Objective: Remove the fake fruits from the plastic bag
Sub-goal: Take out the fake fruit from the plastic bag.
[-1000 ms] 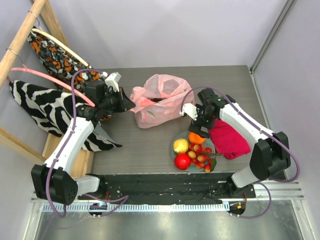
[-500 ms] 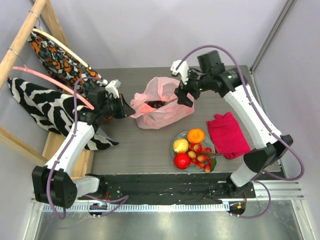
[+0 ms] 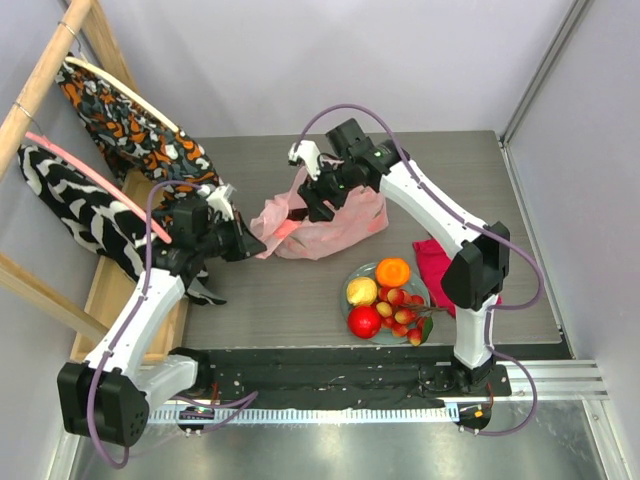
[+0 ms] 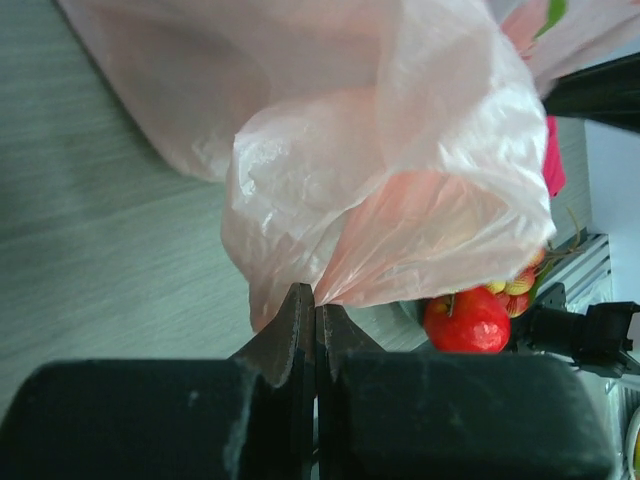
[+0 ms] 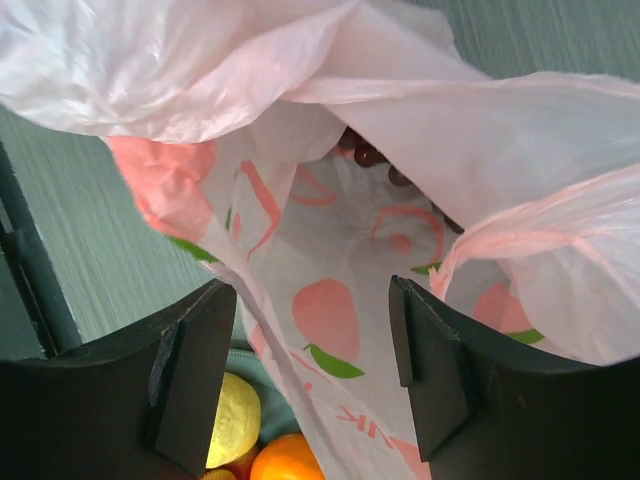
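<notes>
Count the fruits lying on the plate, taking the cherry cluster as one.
4. Orange at the far edge of the plate, lemon on its left, red apple at its near edge, cherry cluster on its right. More may be hidden in the plastic bag.

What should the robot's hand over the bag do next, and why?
Probably dip the right gripper down into the bag toward the dark grapes. Its jaws stand open over the bag's mouth, grapes show inside, and the left gripper pinches the edge.
</notes>
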### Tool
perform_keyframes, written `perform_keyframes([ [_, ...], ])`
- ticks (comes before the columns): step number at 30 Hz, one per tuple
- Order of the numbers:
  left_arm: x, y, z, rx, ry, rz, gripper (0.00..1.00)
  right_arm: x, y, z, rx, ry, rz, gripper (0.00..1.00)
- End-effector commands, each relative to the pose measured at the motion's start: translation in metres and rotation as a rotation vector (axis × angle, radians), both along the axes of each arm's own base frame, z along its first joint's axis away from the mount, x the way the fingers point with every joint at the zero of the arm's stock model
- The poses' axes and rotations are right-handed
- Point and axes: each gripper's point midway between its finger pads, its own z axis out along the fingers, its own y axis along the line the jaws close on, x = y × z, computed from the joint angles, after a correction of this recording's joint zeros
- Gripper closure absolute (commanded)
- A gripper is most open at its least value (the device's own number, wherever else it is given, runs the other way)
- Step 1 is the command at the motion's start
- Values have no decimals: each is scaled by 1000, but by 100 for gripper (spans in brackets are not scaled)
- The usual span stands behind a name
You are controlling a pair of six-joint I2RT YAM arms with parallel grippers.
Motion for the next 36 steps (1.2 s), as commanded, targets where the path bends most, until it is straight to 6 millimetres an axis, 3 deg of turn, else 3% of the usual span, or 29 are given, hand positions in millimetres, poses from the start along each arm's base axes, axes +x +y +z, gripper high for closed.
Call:
perform_keyframes([
  [1, -7, 12, -13, 25, 90, 82, 100, -7, 19, 62, 174, -38, 44, 30],
  [5, -6, 14, -21, 44, 123, 96, 100, -25, 28, 72, 265, 70, 105, 23],
  [8, -11, 11, -19, 61, 126, 63, 100, -19, 31, 68, 259, 72, 80, 23],
  [10, -20, 10, -19, 83, 126, 21, 100, 3, 27, 45, 159, 14, -21, 28],
  [13, -39, 11, -15, 107, 160, -41, 100, 22, 8, 3, -4, -26, -132, 47],
  [14, -41, 12, -7, 110, 150, -44, 100, 21, 4, -6, -31, -19, -141, 55],
  [15, -52, 12, -5, 112, 184, -63, 100, 15, -5, -30, -84, 15, -147, 58],
  [20, -76, 14, 8, 100, 179, -88, 100, 0, -22, -75, -235, 9, -111, 61],
  [23, -80, 15, 6, 97, 185, -84, 100, 2, -17, -91, -258, 18, -109, 61],
  [25, -79, 8, 12, 65, 165, -119, 100, 11, -8, -91, -253, -10, -122, 61],
  [27, -79, 4, 13, 53, 161, -143, 100, 26, -3, -94, -267, -36, -171, 56],
  [28, -82, -1, 18, 24, 157, -175, 100, 34, -1, -93, -266, -49, -197, 50],
  [29, -84, -3, 21, 12, 153, -195, 100, 40, 0, -92, -265, -58, -223, 37],
  [32, -88, -9, 31, -9, 115, -262, 100, 58, 6, -99, -271, -88, -277, 21],
  [36, -90, -11, 53, -20, 16, -296, 100, 74, 12, -101, -270, -107, -334, 23],
])
